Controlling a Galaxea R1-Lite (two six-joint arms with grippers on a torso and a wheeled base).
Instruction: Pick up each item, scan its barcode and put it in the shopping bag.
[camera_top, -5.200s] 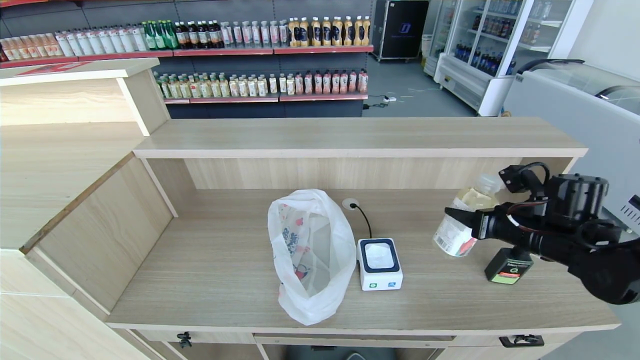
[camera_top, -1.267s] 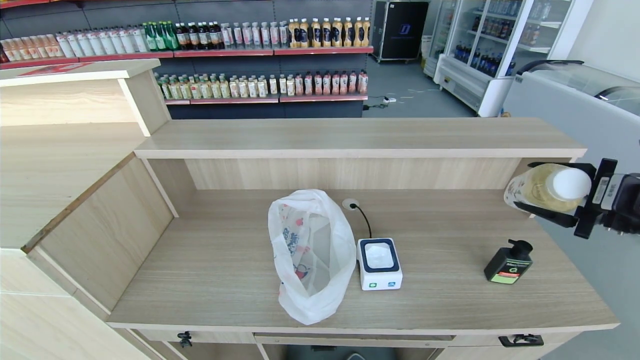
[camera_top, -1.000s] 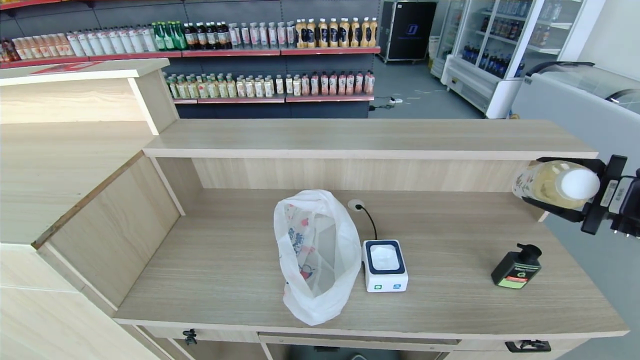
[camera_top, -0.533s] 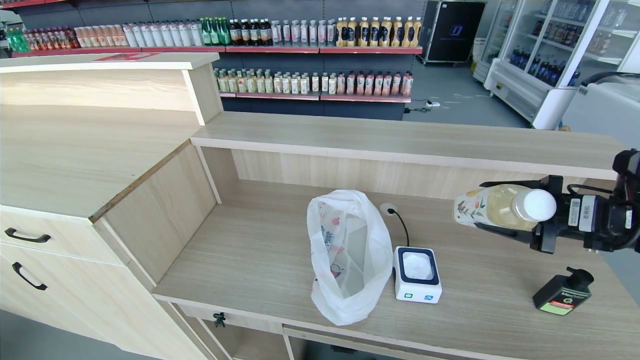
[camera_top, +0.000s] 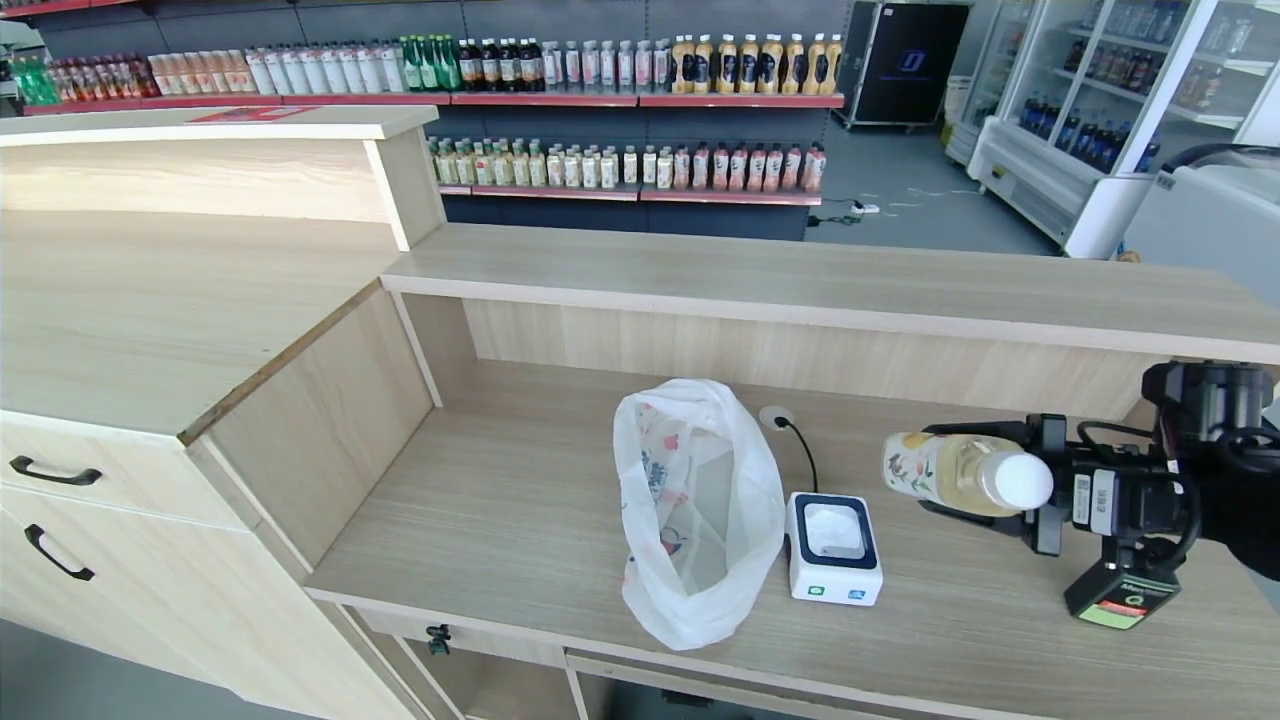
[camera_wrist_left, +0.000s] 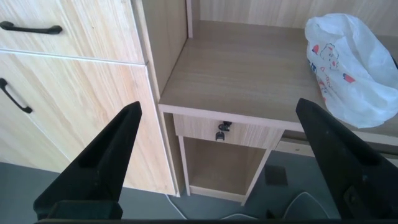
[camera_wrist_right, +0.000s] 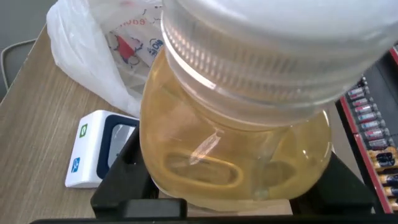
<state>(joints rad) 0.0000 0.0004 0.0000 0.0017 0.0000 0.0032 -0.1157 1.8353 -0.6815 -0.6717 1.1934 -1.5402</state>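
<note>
The left gripper (camera_wrist_left: 217, 107) hangs off the counter's (camera_wrist_left: 249, 68) front corner, its fingers spread wide. A white bag (camera_wrist_left: 351, 62) sits on the counter near the front edge. The drawer (camera_wrist_left: 249, 132) below holds what looks like a key (camera_wrist_left: 221, 130). A cabinet (camera_wrist_left: 81, 124) with black handles (camera_wrist_left: 30, 28) adjoins.

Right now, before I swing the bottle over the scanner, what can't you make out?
- Barcode on the bottle: in the head view the label print is too small, and in the right wrist view the cap end blocks the label.
- Top of the pump bottle: in the head view it is hidden behind the right arm.
- Contents of the shopping bag: in the head view its folds hide the bottom.
</note>
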